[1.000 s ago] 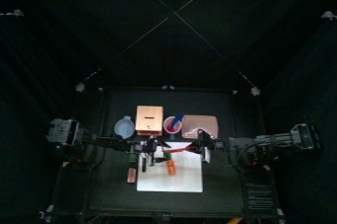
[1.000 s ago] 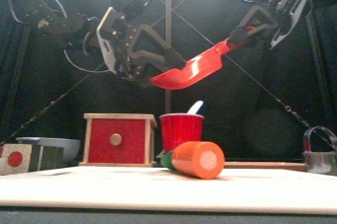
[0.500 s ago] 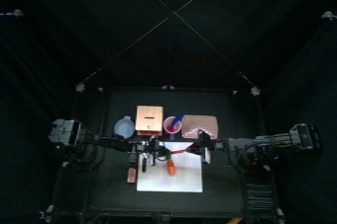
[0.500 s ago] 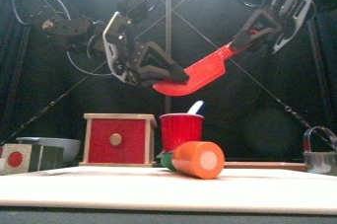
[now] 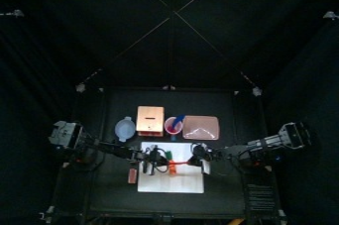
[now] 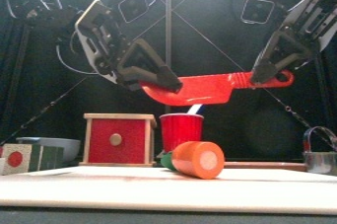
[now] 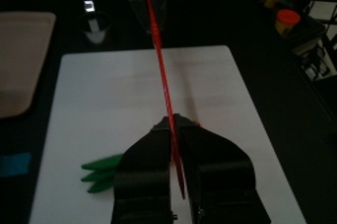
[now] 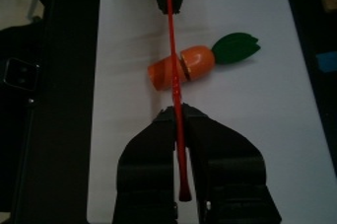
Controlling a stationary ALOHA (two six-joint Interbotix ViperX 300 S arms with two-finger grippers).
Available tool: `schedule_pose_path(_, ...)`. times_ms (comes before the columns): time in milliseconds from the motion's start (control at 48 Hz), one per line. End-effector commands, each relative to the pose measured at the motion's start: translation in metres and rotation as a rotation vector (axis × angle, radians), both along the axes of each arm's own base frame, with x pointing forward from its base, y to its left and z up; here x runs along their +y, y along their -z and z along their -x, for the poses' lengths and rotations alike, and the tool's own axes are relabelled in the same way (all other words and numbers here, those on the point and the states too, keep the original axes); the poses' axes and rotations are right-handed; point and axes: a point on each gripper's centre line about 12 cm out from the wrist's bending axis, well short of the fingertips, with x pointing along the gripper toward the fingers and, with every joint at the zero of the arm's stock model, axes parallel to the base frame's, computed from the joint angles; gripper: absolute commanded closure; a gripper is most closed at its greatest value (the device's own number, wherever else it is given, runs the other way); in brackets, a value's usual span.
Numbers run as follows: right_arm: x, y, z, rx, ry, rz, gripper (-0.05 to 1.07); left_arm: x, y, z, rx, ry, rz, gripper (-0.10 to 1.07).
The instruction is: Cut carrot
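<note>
Both end effectors clamp one red knife (image 6: pixel 198 87) level above the white board (image 8: pixel 184 11): left end effector (image 6: pixel 156 82) at the blade tip, right end effector (image 6: pixel 263 77) on the handle. Directly beneath lies the carrot (image 8: pixel 184 65), its long axis crossing the blade.

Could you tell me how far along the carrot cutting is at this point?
Done: both hands grip the red knife, left hand and right hand at opposite ends. In hand: it hangs level above the carrot. Left: the carrot on the white board looks uncut.
</note>
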Motion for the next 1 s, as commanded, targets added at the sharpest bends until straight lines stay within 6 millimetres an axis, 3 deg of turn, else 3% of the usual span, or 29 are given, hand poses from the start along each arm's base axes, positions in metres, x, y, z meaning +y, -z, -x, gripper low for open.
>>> schedule_pose_path(0, -0.001, -0.002, -0.011, 0.002, -0.003, 0.015, 0.67, -0.007, 0.0, -0.001, 0.0, -0.008, 0.024, 0.58)
schedule_pose_path(667, -0.021, 0.005, -0.026, 0.066, -0.014, 0.131, 0.7, -0.006, 0.014, -0.001, 0.04, -0.026, 0.029, 0.58)
schedule_pose_path(979, -0.018, 0.023, -0.027, 0.122, -0.009, 0.118, 0.7, -0.006, 0.029, 0.002, 0.091, -0.034, 0.028, 0.58)
